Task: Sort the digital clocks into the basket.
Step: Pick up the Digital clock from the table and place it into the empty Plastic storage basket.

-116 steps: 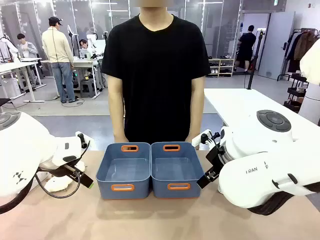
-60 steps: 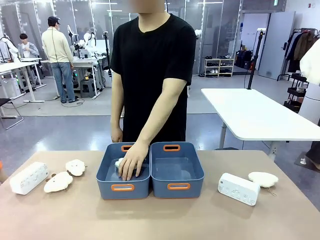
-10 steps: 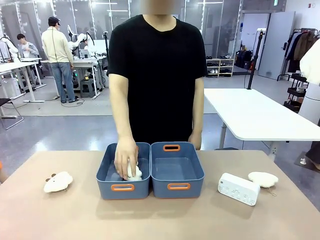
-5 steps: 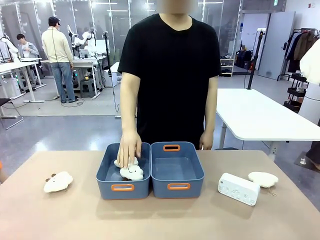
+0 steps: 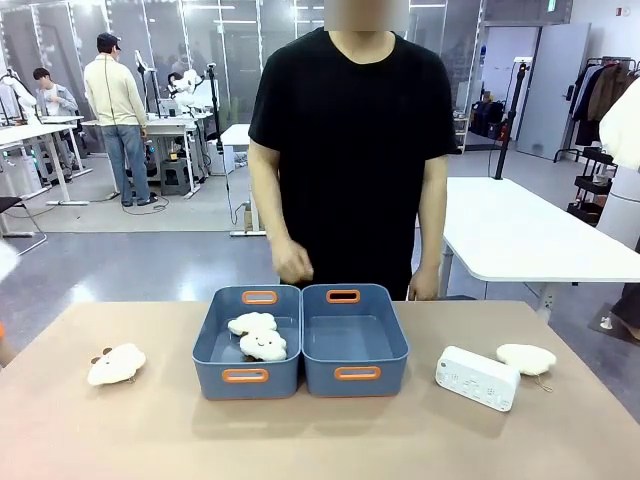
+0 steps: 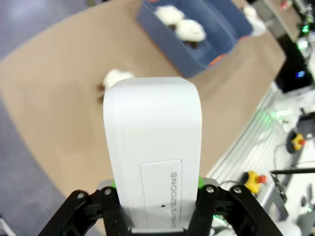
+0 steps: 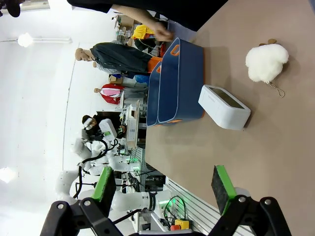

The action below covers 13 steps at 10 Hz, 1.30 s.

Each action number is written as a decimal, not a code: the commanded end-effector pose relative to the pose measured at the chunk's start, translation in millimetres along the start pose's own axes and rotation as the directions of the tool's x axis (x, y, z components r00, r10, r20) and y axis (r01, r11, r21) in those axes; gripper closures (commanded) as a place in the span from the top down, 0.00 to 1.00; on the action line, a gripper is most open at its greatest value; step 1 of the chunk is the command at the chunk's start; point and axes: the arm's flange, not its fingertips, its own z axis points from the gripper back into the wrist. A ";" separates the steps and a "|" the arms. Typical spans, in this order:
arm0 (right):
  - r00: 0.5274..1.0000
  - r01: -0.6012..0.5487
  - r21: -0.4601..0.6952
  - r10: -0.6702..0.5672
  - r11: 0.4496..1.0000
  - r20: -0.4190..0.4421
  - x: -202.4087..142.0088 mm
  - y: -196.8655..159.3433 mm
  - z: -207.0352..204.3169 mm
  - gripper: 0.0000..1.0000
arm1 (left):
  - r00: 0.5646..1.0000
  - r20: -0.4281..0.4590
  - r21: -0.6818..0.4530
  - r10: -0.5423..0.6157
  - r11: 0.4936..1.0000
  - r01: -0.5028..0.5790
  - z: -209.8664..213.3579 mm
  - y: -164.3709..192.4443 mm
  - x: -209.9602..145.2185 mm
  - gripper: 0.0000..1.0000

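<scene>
Held in the left gripper (image 6: 155,186): one white clock (image 6: 152,137), green pads (image 6: 200,182) pressed tight against its two sides, high above the brown table (image 6: 54,123). Second clock (image 5: 477,377) flat on the table, well right of the right basket (image 5: 385,378), just beside a cream plush toy (image 5: 526,358). Two cloud toys (image 5: 262,344) in the left basket (image 5: 208,372), another toy (image 5: 115,363) off to its left. Right gripper (image 7: 162,189) spread wide, holding nothing. Person's hand (image 5: 293,265) in the air above the baskets.
</scene>
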 end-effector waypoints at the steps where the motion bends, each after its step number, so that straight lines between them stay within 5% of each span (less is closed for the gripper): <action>1: 1.000 -0.006 0.010 0.006 1.000 -0.001 -1.3 1.7 1.3 1.00 | 0.990 -0.096 0.063 -0.106 0.992 0.112 -47.7 -58.2 68.6 0.49; 6: 1.000 -0.006 0.010 0.006 1.000 -0.001 -1.3 1.7 1.3 1.00 | 0.917 -0.251 0.039 -0.311 0.943 0.330 -211.2 -204.4 184.9 0.49; 8: 1.000 -0.006 0.010 0.006 1.000 -0.001 -1.3 1.7 1.3 1.00 | 0.850 -0.213 0.068 -0.482 0.861 0.505 -256.7 -281.3 216.6 0.49; 9: 1.000 -0.006 0.010 0.006 1.000 -0.001 -1.3 1.7 1.3 1.00 | 0.833 -0.092 0.167 -0.546 0.816 0.554 -277.7 -307.6 229.9 0.49; 11: 1.000 -0.006 0.010 0.006 1.000 -0.001 -1.3 1.7 1.3 1.00 | 0.829 -0.015 0.161 -0.559 0.817 0.554 -333.3 -325.6 249.3 0.49; 13: 1.000 -0.006 0.010 0.006 1.000 -0.001 -1.3 1.7 1.3 1.00 | 0.836 -0.035 0.211 -0.547 0.814 0.541 -388.9 -309.5 258.3 0.49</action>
